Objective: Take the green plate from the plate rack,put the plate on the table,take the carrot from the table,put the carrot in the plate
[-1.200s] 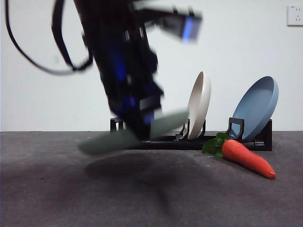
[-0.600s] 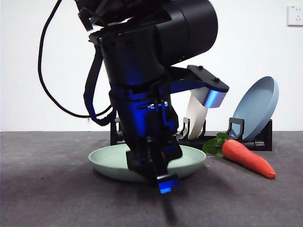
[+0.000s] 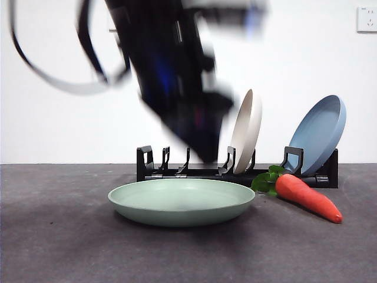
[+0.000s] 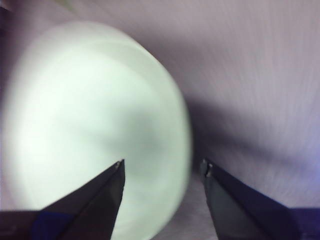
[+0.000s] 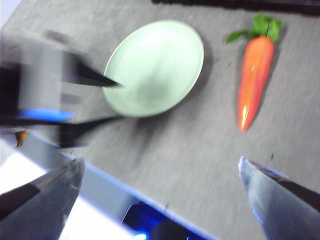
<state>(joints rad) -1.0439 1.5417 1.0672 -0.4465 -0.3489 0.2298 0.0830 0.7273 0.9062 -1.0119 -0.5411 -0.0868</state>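
Observation:
The green plate (image 3: 181, 200) lies flat on the table (image 3: 59, 236) in front of the plate rack (image 3: 194, 173). It also shows in the left wrist view (image 4: 90, 135) and the right wrist view (image 5: 155, 67). My left gripper (image 3: 205, 144), blurred, is above the plate, open and empty (image 4: 162, 167). The carrot (image 3: 307, 197) lies on the table to the right of the plate, leaves toward the rack; it also shows in the right wrist view (image 5: 254, 82). My right gripper (image 5: 160, 167) is open and empty, high over the table.
A cream-white plate (image 3: 247, 131) and a blue plate (image 3: 321, 134) stand in the rack. A white wall with a socket (image 3: 366, 19) is behind. The left arm's cable (image 3: 53, 76) hangs at the upper left.
The left gripper brought the green plate down flat onto the table, let go of it and rose clear. The plate now lies still. The carrot has not moved.

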